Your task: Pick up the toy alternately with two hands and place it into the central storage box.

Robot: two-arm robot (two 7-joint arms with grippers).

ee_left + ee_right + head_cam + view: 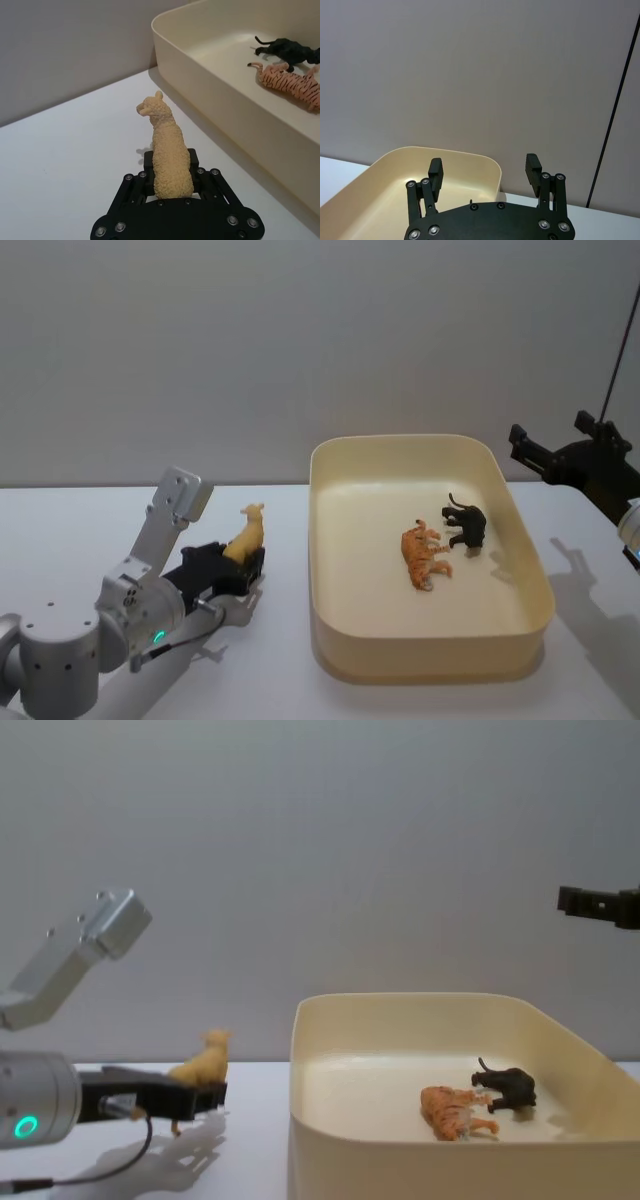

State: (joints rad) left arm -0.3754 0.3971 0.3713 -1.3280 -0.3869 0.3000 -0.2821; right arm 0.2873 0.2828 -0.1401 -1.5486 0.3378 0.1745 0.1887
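1. Left gripper (167, 172) clamped on yellow alpaca toy (167, 150), low over the white table (60, 530), just left of the cream storage box (330, 660).
2. Right gripper (485, 172) spread wide, empty, raised beyond the box's right side.
3. Orange tiger (425, 555) and black panther (468, 523) lie inside the box.

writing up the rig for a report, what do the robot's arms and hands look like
The left arm is silver-grey and cylindrical, with a green ring light and a thin black cable. Both the left hand and the right hand are flat black plates with silver screws and short blocky fingers.
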